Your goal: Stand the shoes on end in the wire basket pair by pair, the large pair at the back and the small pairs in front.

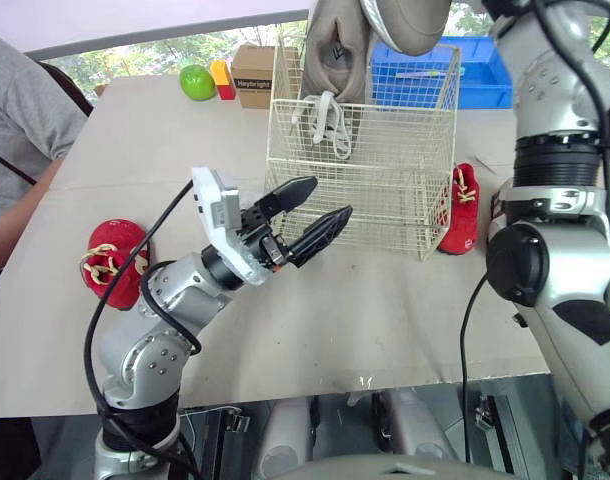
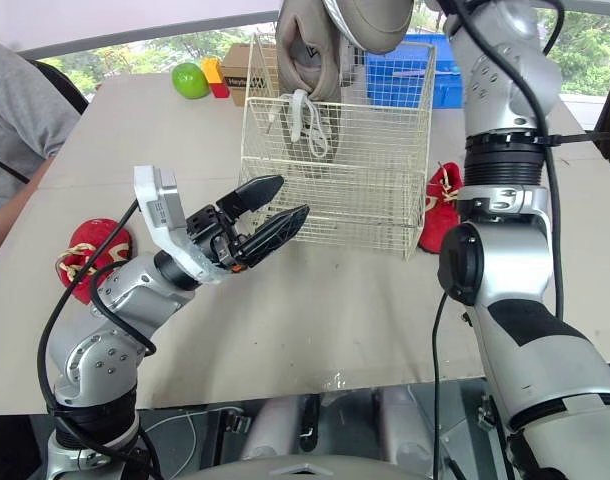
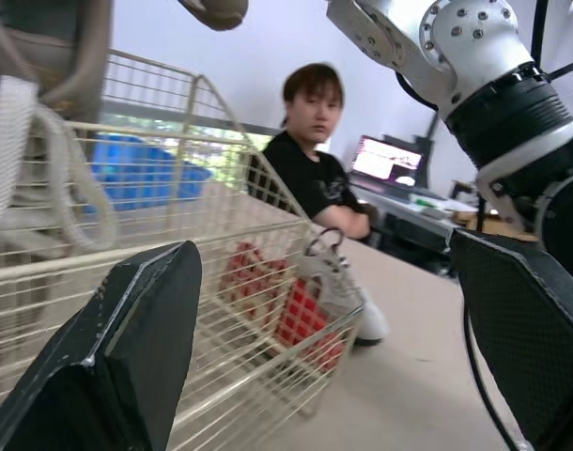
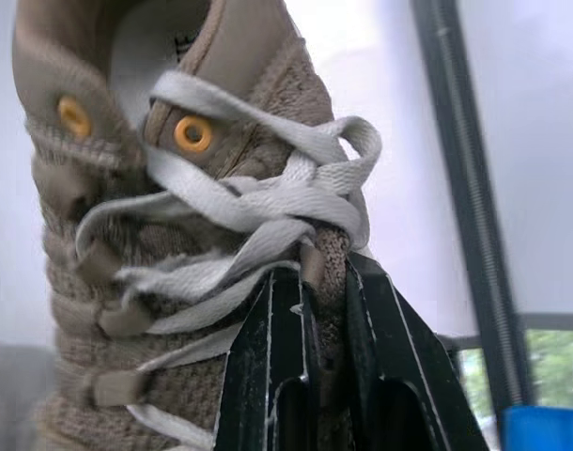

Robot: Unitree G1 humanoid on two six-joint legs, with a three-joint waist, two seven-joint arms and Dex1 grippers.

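Progress looks early: as far as the mesh shows, only 1 large tan shoe stands inside the wire basket [image 1: 385, 190] so far. The right gripper [image 4: 324, 270] is clamped on the laces and tongue of the other large tan shoe [image 1: 335, 55], which hangs from it over the back part of the basket; the loose lace ends that dangle past the top rim are the standing shoe's; whether the held shoe's body has crossed that rim I cannot tell. A rounded tan shape close beside that gripper is part of the same shoe.

The left gripper [image 1: 327, 200] holds nothing; its 2 fingers are spread wide, and it hovers above the table [image 1: 315, 330] with the basket's front wall just beyond its fingertips.

A small red shoe [image 1: 460, 210] stands just beside the basket's outer wall, on the side away from the left gripper and well below the right one. More red footwear [image 1: 113, 260] lies on the table behind the left gripper, out past that arm's elbow; whether that is 1 shoe or 2 is unclear.

By my reading, the step in hand is bringing the 2nd large shoe to the back beside its partner; every red pair for the front remains to be placed.
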